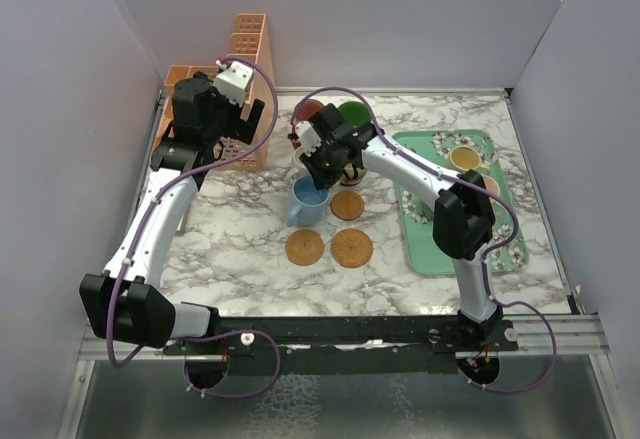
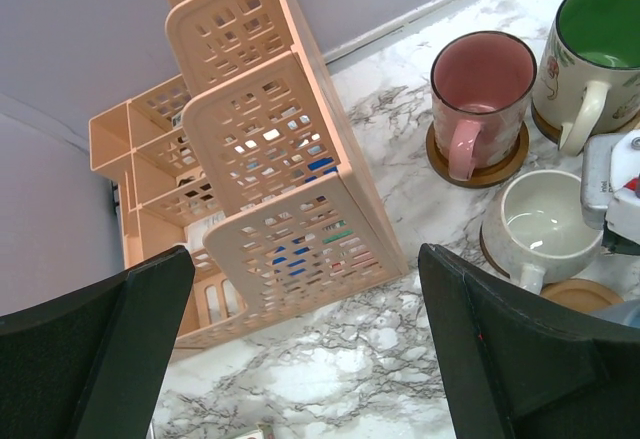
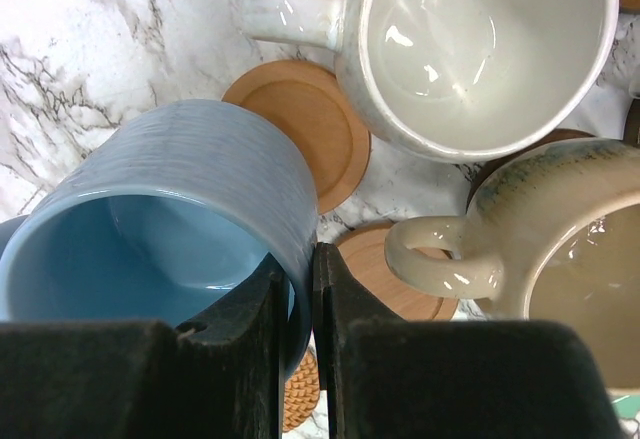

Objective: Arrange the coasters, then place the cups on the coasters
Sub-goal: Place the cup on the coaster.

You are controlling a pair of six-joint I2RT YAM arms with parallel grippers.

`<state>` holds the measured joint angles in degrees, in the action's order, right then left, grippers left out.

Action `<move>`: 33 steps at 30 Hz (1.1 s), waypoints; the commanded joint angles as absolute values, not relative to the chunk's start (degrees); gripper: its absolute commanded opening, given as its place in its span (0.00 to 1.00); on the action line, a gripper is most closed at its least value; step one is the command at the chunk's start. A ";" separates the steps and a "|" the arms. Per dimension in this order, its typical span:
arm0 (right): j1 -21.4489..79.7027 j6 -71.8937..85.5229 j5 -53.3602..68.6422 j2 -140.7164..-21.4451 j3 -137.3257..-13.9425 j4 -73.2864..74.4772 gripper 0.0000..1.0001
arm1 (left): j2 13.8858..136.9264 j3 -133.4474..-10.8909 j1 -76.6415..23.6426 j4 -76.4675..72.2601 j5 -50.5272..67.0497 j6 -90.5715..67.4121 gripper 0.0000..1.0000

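My right gripper (image 3: 312,269) pinches the wall of the pale blue ceramic mug (image 3: 170,209), one finger inside and one outside. It is near the middle of the marble table (image 1: 230,249), close to a round wooden coaster (image 3: 300,129). My left gripper (image 2: 305,259) hangs spread wide by the peach lattice organiser (image 2: 270,159).

we see a white surface (image 1: 240,249) veined with grey marble, closed in by plain pale lilac walls (image 1: 400,19). at its far left corner stands a peach plastic lattice organiser (image 1: 250,69), its tallest compartment at the back and lower ones stepping down beside it. from the left wrist view the organiser (image 2: 270,159) shows small blue, green and red bits through its holes; we cannot tell what they are. a mint-green floral rectangular tray (image 1: 420,244) lies flat on the right side.
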<state>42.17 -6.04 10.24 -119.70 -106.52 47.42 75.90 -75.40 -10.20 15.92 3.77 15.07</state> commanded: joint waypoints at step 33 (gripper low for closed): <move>43.15 -1.92 4.31 -125.08 -115.44 46.83 0.01 | 72.95 -75.59 -9.91 16.76 5.15 15.49 0.99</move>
<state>42.44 -3.51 4.01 -126.87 -112.14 48.31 75.00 -75.48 -10.20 17.10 3.86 15.20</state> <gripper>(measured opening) 0.129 0.991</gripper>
